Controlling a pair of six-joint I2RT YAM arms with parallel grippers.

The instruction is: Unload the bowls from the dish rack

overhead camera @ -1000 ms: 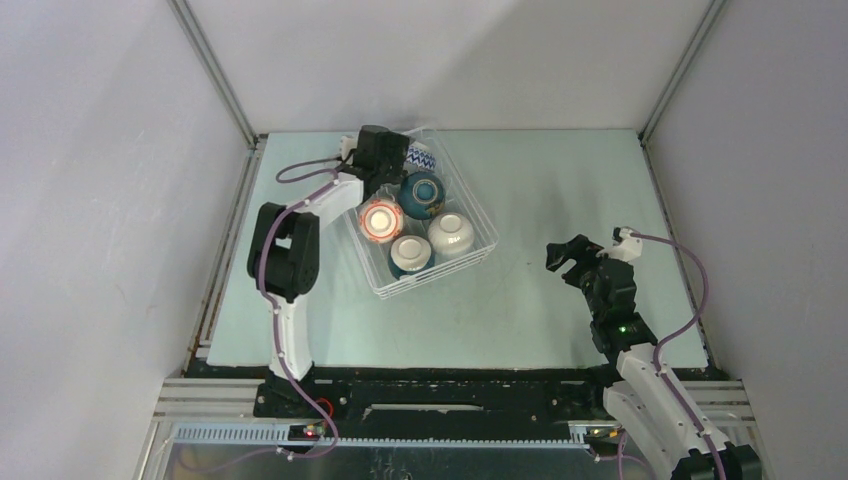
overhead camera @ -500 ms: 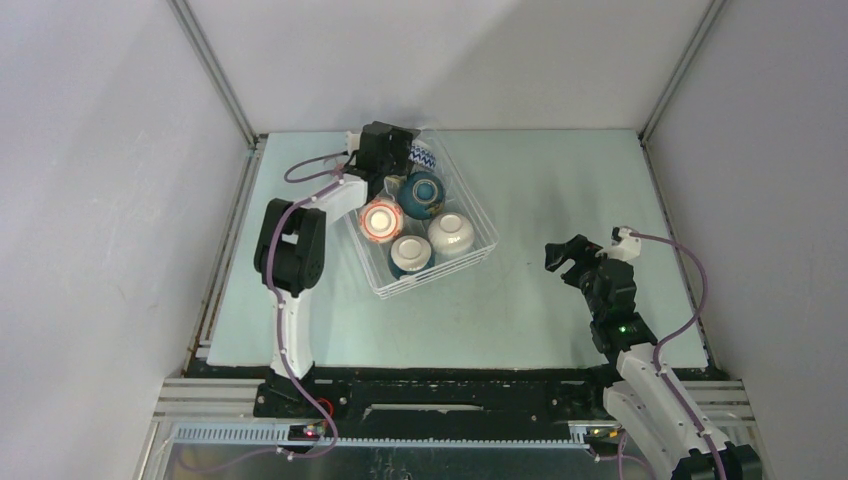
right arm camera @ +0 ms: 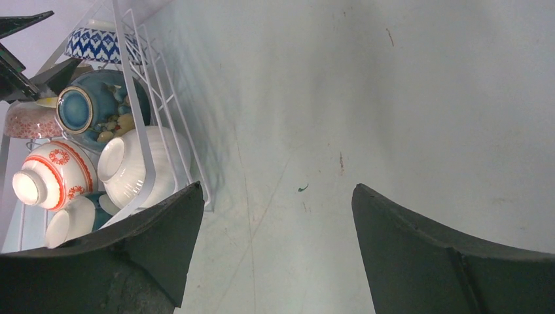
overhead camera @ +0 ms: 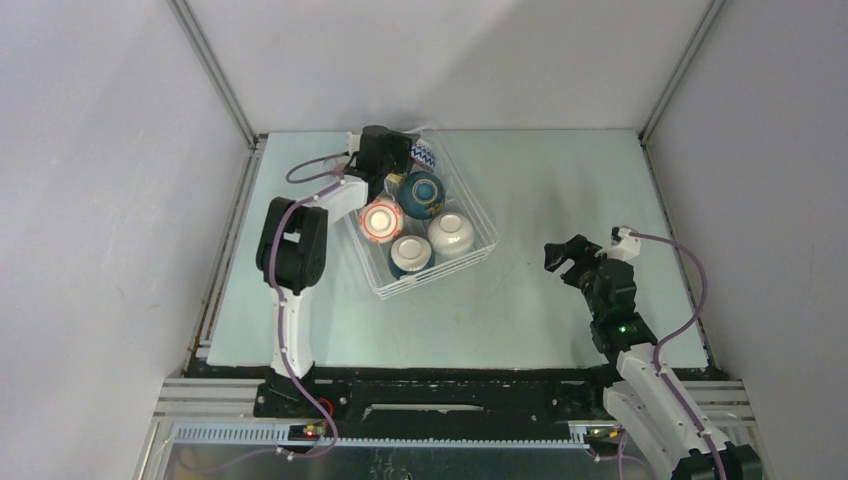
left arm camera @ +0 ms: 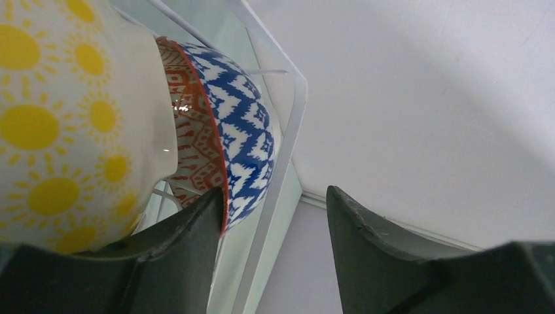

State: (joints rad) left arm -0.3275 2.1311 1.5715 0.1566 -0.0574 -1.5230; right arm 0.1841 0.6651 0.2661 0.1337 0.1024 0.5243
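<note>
Left tool [left arm camera: 275, 193] has crept a touch deeper into the rack's [left arm camera: 285, 163] far left corner over the last second, and its jaws have been drawing in. They're narrower now but still apart, nothing clamped yet.

In the wrist view, one finger [left arm camera: 190, 242] has its tip right at the rim of the zigzag bowl [left arm camera: 242, 124], tucked in beside the yellow bowl [left arm camera: 72, 118]. The other finger stands out past the rack's corner wire, touching nothing. So the bowl's wall and that wire both sit in my gap. I read this as the start of the first pick, and if I squeeze here I may pinch wire along with bowl. I'd want the outer finger inside the wire first.

Nothing is unloaded so far. The zigzag and yellow bowls lean together in the far corner. The teal bowl [overhead camera: 422, 193], red bowl [overhead camera: 380, 220], white bowl [overhead camera: 451, 233] and one more at the near edge all sit in the rack, which is on the left half of the surface [overhead camera: 560, 180].

Right tool [right arm camera: 276, 188] hasn't budged: jaws wide apart, holding nothing, hovering over the surface well right of the rack.
</note>
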